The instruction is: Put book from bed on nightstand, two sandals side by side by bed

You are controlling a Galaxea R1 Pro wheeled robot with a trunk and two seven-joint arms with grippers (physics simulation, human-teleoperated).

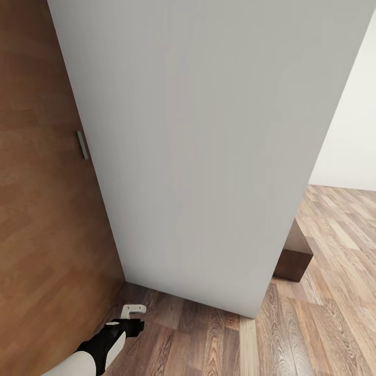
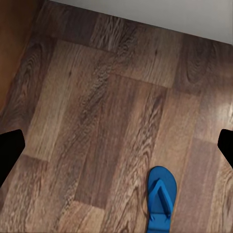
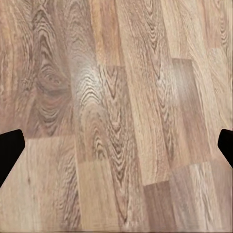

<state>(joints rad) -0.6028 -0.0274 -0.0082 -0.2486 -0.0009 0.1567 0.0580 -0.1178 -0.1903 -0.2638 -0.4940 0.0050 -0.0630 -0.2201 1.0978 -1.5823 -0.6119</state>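
Ahead — wall edge [image 1: 250, 313], perhaps passable floor [image 1: 324, 324]

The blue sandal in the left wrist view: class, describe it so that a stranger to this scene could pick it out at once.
Start from the brown wood-plank floor that runs up to a pale grey wall. Lying flat on those planks, at the picture's lower edge, is the sandal, a flip-flop with a Y-shaped strap. Its bright blue sets it apart from the brown boards all around it.

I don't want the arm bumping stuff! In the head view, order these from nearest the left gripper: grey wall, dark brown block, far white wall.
From the left gripper:
1. Grey wall, just ahead.
2. Dark brown block, right, behind that wall.
3. Far white wall, far right.
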